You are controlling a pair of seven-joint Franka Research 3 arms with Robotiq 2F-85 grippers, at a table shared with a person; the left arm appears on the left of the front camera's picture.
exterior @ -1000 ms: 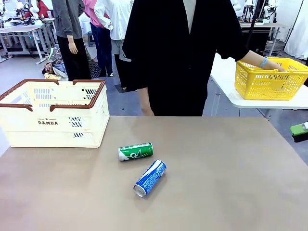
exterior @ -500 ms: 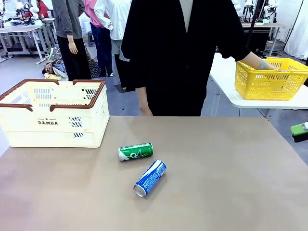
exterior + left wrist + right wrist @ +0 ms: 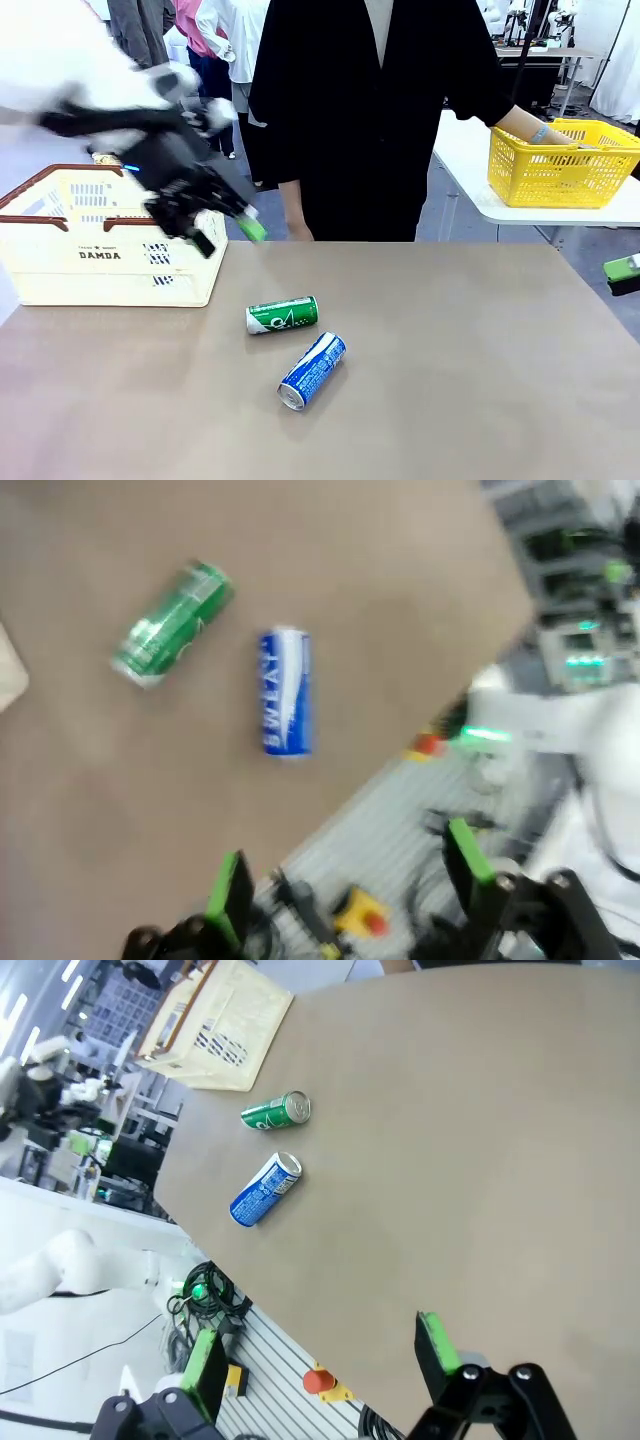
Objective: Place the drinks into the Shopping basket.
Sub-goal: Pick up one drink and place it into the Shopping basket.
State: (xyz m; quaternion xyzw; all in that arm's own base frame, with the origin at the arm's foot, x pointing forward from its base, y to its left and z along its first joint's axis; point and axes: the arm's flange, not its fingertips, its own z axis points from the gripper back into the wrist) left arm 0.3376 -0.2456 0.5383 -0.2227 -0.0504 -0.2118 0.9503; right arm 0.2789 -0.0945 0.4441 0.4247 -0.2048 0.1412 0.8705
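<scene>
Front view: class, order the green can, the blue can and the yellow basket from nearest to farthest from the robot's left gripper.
1. Green can, on the table close by the left gripper.
2. Blue can, beside it, nearer the camera.
3. Yellow basket, on the side table far right.

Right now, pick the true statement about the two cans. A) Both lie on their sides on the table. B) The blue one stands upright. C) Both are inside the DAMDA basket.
A: the green can and the blue-and-white can both lie sideways on the brown table.
</scene>
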